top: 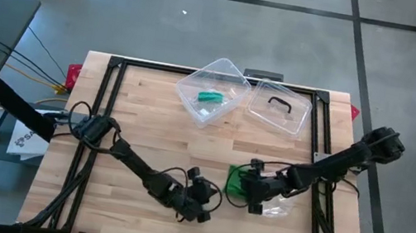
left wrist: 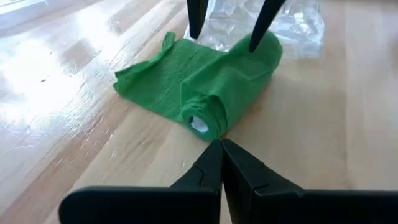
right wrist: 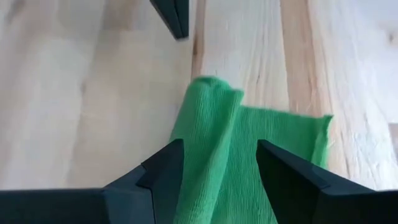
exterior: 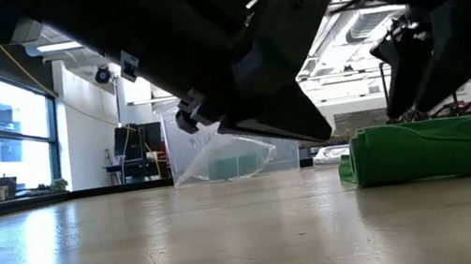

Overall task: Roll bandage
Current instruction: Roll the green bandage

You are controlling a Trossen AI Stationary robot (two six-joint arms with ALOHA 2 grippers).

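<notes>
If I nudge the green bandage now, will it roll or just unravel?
The green bandage looks like soft woven cloth, so it will probably squash and flop instead of sliding stiffly. Its rolled part may roll a little, but the loose flat tail will likely drag and let it unwind.

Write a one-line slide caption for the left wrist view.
Shut left gripper faces the partly rolled green fabric bandage on the wooden table, with the open right gripper straddling the roll.
</notes>
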